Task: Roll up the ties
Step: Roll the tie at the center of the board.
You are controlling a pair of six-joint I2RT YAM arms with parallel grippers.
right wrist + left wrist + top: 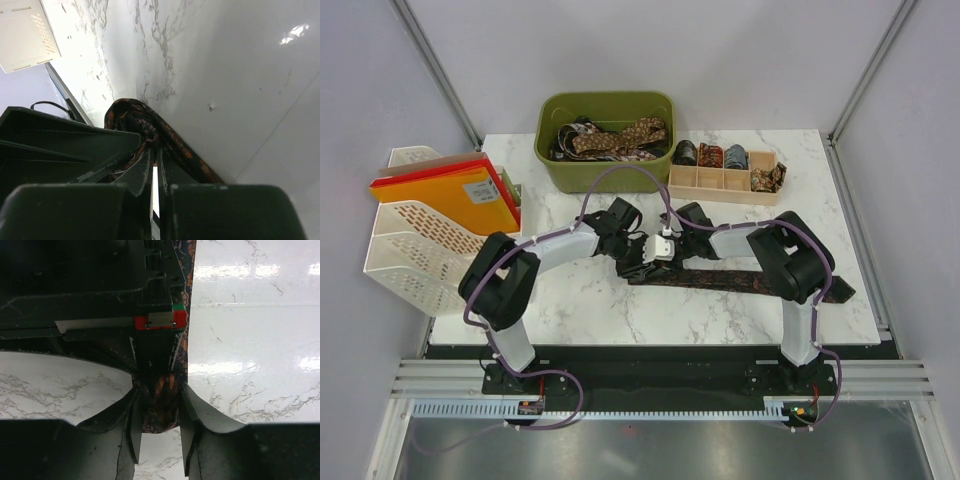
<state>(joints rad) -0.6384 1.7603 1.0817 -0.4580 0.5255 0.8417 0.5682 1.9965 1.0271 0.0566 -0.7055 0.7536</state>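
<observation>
Top external view: both arms meet over a dark patterned tie (720,277) stretched flat across the counter (590,310), its length trailing toward the right arm's base.
Right claw (155,155): pinched shut on the tie's inner end, apparently serving as the core the fabric winds around.
Left claw (160,395): partly closed, its fingers (192,407) pressing both sides of the small roll, likely to keep the coil from springing loose.
Progress: only a short coil is formed; most of the strip is unrolled.
Wooden tray (720,185): holds finished rolls (710,155), kept close behind the work.
Green bin (610,178): loose ties (620,138) waiting.
</observation>
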